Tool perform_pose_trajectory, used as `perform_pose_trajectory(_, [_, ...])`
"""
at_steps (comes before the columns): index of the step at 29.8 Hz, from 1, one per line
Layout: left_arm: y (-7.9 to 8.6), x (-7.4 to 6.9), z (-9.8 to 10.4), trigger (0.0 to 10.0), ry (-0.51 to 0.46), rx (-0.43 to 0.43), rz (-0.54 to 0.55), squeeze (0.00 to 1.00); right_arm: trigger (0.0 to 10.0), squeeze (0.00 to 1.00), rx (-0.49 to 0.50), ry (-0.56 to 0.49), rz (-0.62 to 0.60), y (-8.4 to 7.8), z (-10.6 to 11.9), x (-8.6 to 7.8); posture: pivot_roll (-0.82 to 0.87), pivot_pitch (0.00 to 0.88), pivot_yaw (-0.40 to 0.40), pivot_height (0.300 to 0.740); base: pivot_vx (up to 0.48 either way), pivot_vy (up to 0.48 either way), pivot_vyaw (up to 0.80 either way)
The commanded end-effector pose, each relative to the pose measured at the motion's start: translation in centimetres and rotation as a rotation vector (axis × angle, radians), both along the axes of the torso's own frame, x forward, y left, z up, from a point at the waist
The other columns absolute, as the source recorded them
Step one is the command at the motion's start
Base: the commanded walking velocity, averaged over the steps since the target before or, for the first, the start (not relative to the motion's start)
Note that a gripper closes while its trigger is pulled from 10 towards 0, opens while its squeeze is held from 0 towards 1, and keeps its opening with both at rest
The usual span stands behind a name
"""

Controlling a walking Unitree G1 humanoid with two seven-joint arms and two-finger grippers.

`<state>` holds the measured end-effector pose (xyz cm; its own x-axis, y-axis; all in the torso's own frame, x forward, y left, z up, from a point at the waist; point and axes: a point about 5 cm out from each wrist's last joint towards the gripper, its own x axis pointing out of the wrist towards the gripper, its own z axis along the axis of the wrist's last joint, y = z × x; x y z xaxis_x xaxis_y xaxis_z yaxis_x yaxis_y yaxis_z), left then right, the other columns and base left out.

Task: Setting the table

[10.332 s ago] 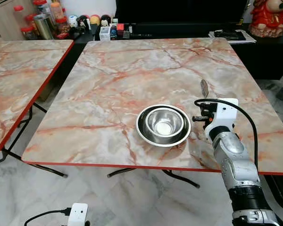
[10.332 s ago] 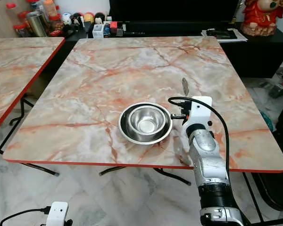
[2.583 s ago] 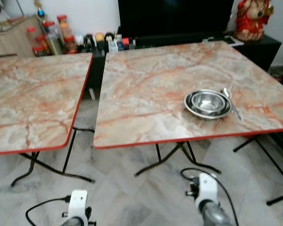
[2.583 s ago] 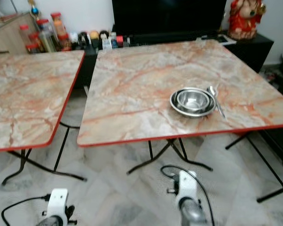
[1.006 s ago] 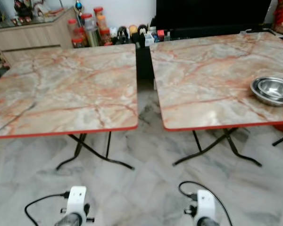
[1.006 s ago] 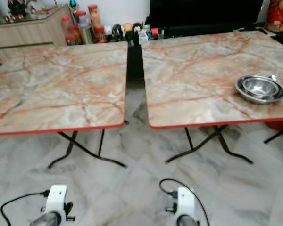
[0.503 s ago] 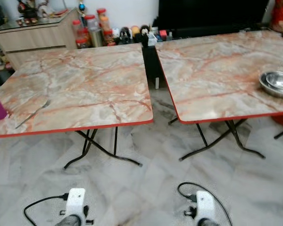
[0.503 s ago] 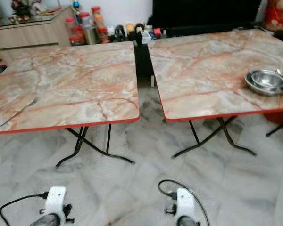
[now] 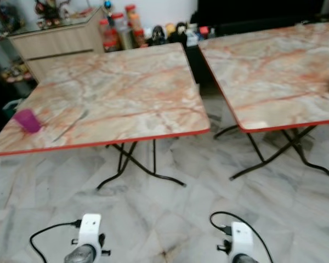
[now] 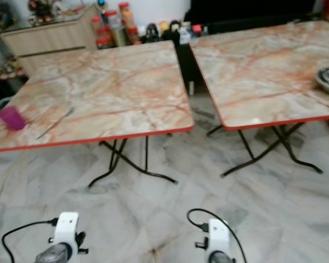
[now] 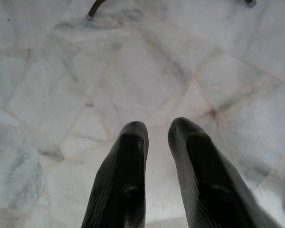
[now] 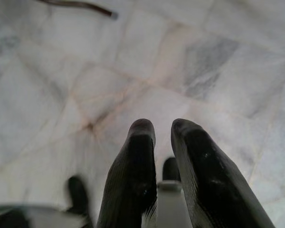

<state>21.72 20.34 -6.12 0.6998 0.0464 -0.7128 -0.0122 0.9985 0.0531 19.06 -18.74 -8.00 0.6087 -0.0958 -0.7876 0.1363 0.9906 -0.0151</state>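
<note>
Standing on pale marble floor (image 9: 170,219): two marble-patterned, red-edged tables (image 9: 115,93).

Even, soft indoor light fills both eye views, with no hard highlights. The whole scene is slightly smeared by motion blur: the jars (image 9: 123,24) at the back and the red table edge (image 9: 104,143) lack crisp outlines, and the purple cup (image 9: 27,120) is a soft blob. Faint shadows lie under the tables on the pale marble floor (image 9: 170,219).

In the wrist views the floor ahead of the fingertips is bright and a little washed out, blurred in the right wrist picture. The black fingers (image 11: 126,175) themselves sit near the lens, dark and in focus, with dull sheen on the right gripper's fingers (image 12: 137,166).
</note>
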Motion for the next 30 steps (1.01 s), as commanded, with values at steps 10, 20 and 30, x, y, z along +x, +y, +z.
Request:
perform_pose_trajectory(10, [1.27,-0.09,0.18,10.0,0.005,0.027,0.022,0.00,10.0,0.00,0.030,-0.014,0.009,1.35,0.12,0.53,-0.07,0.000,0.109,0.728,0.000,0.336,0.00])
perform_pose_trajectory(20, [1.39,-0.28,0.09,10.0,0.009,0.029,0.027,0.00,10.0,0.00,0.033,-0.022,0.007,1.47,0.22,0.73,-0.06,0.000,0.109,0.728,0.000,0.343,0.00])
perform_pose_trajectory(30, [1.48,-0.33,0.09,10.0,0.010,0.032,0.022,0.00,10.0,0.00,0.033,-0.014,0.010,1.58,0.03,0.37,-0.06,0.000,0.114,0.728,0.000,0.342,0.00])
